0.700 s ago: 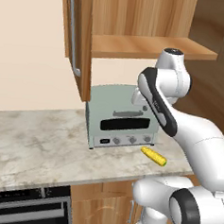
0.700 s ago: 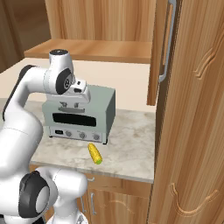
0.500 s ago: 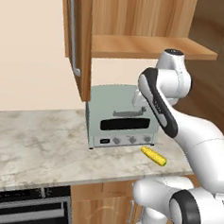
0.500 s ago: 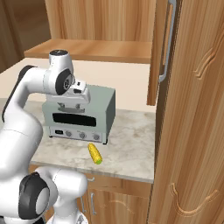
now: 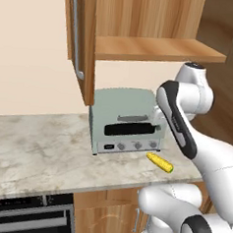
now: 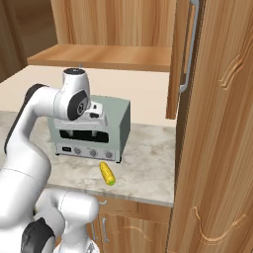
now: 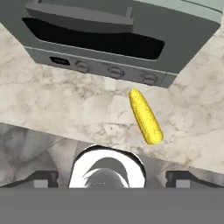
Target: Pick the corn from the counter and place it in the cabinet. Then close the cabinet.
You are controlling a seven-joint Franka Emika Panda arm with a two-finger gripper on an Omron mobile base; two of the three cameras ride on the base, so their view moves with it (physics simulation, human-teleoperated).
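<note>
Right now the corn (image 5: 160, 162) lies flat on the counter (image 5: 37, 152) near its front edge, just in front of the toaster oven (image 5: 125, 121) and apart from it. In front of the oven, the gripper (image 7: 112, 177) hangs with its fingers (image 7: 43, 178) spread wide, grasping nothing. Overhead, the cabinet (image 5: 144, 27) stands open, its left door (image 5: 80, 39) swung out toward the room.
</note>
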